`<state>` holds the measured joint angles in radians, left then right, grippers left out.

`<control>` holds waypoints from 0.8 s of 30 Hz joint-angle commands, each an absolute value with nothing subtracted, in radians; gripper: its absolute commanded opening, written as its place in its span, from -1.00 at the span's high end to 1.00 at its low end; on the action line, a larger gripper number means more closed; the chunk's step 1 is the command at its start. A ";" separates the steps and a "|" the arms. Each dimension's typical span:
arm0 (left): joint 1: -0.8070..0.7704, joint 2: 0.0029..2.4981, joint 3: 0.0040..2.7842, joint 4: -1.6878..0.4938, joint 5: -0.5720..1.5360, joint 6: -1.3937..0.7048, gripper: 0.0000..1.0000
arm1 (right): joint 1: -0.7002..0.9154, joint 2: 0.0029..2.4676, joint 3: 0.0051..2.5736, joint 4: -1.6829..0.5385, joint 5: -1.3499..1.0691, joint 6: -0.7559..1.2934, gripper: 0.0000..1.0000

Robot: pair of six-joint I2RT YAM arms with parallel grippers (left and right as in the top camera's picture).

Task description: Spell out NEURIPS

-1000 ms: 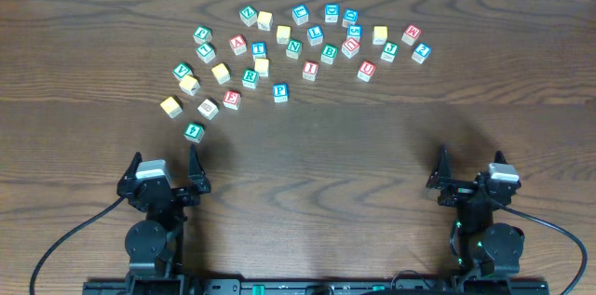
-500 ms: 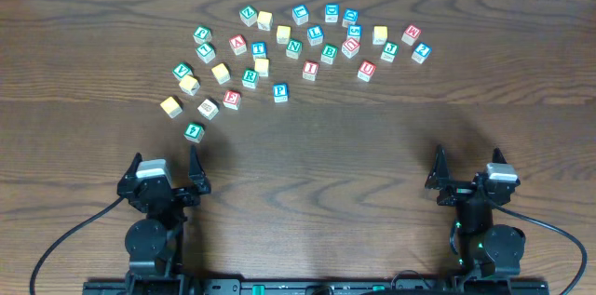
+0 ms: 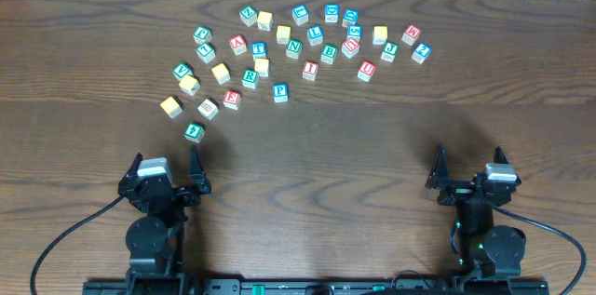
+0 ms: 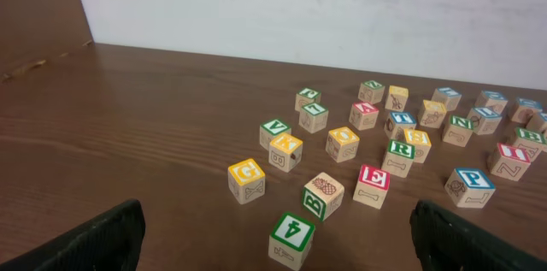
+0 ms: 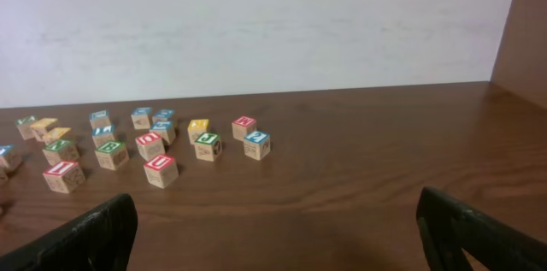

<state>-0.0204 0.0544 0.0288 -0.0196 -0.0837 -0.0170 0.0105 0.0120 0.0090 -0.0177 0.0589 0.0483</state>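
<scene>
Gaping wide and empty, the left gripper (image 3: 166,167) and right gripper (image 3: 470,169) sit at the near edge of the table (image 3: 317,230). Well beyond them (mixed among other letter cubes (image 3: 194,131)) lie green N (image 3: 294,48), red E (image 3: 232,100), red U (image 3: 367,70), green R (image 3: 250,78), red I (image 3: 310,69) and blue P (image 3: 280,92), all apart from one another.

Table (image 3: 372,137) was dark wood, visible grain, smooth, low satin sheen. Cubes (image 3: 280,92) were pale bare wood, matt, with faces printed in flat green, red, blue and yellow ink. Left gripper (image 3: 166,160) and right gripper (image 3: 470,155) looked like matt black plastic, each with a light grey housing behind it. Wall (image 4: 342,6) was white, matt and faintly scuffed.
</scene>
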 commanded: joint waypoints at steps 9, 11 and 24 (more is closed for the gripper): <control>-0.015 0.056 0.043 -0.022 -0.124 0.004 -0.95 | 0.014 0.007 0.024 -0.066 0.076 0.035 -0.98; -0.015 0.056 0.043 -0.026 -0.124 0.004 -0.95 | 0.014 0.007 0.024 -0.084 0.076 0.035 -0.98; -0.015 0.056 0.043 -0.078 -0.124 0.003 -0.95 | 0.014 0.007 0.024 -0.106 0.076 0.036 -0.99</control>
<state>-0.0204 0.0555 0.0364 -0.0494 -0.1108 -0.0029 0.0105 0.0120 0.0120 -0.0853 0.0631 0.0471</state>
